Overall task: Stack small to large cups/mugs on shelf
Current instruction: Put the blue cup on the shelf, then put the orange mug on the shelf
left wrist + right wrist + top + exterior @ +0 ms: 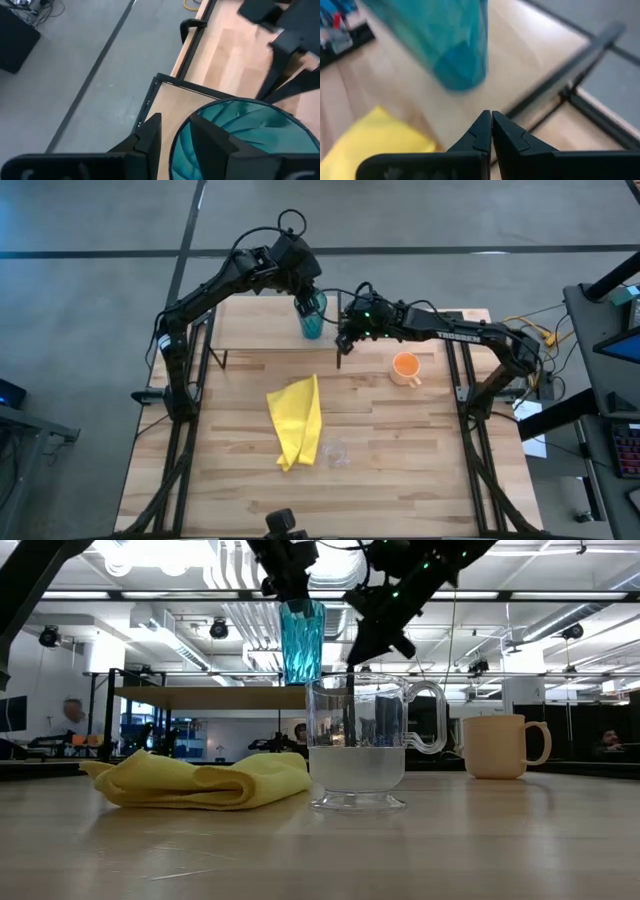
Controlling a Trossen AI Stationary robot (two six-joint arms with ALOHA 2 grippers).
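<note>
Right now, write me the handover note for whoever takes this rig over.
Left gripper: part open around the rim of the teal tumbler, which is at the shelf; whether its base touches the board is unclear.
Right gripper: shut, empty, hanging just beside the tumbler near the shelf's front edge.
Orange mug: upright on the tabletop, right of centre, untouched.
Clear glass mug: on the tabletop near the front, next to the yellow cloth.
Done: only the tumbler has been brought to the shelf.
Left: check that the tumbler is resting on the board, draw the left gripper clear of it, then bring up the orange mug and the glass mug.
</note>
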